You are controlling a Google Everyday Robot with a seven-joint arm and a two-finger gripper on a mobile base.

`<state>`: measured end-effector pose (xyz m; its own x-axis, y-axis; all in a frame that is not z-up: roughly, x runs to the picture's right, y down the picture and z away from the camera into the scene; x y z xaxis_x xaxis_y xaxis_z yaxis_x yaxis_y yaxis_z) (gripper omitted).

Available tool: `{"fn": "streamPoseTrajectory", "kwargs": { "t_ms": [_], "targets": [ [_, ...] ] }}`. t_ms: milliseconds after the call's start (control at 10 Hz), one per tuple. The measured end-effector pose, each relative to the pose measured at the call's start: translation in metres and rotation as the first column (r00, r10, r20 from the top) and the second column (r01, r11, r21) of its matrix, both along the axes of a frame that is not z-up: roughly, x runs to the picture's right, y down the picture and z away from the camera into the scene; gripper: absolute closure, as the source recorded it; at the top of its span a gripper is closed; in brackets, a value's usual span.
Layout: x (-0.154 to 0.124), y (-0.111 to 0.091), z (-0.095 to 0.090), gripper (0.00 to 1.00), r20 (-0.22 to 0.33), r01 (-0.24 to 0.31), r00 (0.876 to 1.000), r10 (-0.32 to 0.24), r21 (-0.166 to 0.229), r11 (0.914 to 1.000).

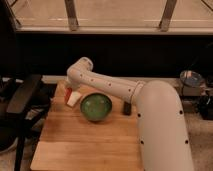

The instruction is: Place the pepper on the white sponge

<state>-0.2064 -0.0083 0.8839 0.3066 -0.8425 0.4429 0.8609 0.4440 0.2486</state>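
My gripper (71,92) hangs down from the white arm (107,86) at the table's back left. Right under it lies a white block, apparently the white sponge (75,99). A small red thing, apparently the pepper (67,96), sits against the sponge's left side at the gripper's tip. I cannot tell whether the pepper rests on the sponge or is held just beside it.
A green bowl (96,107) stands on the wooden table (85,145) just right of the sponge. A small dark object (127,108) sits right of the bowl, by the arm. A black chair (20,100) stands at the table's left. A dark wall and window are behind.
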Motion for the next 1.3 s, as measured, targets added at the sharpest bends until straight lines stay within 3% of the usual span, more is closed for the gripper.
{"fn": "streamPoseTrajectory", "kwargs": {
  "t_ms": [800,1300],
  "targets": [
    [0.012,0.006,0.045,0.98,-0.043,-0.095,0.995,0.093,-0.035,0.9949],
    [0.025,0.022,0.065,0.51,-0.054,-0.099,0.994,0.094,-0.114,0.9884]
  ]
}}
